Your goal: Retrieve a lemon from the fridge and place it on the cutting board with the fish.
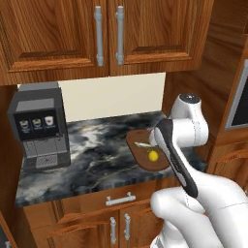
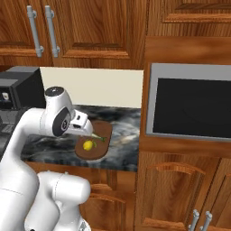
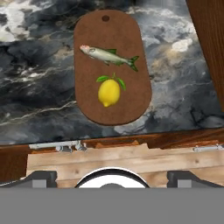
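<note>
Hand view is looking down on the cutting board (image 3: 113,65) lying on the dark marble table (image 3: 39,78) — the lemon (image 3: 109,92) is sitting on the board just beside the fish (image 3: 109,56), not touching it. The pincer is spread.

A glossy white arm (image 1: 193,126) of rounded segments with dark grey joint caps and a black forearm panel.
</note>
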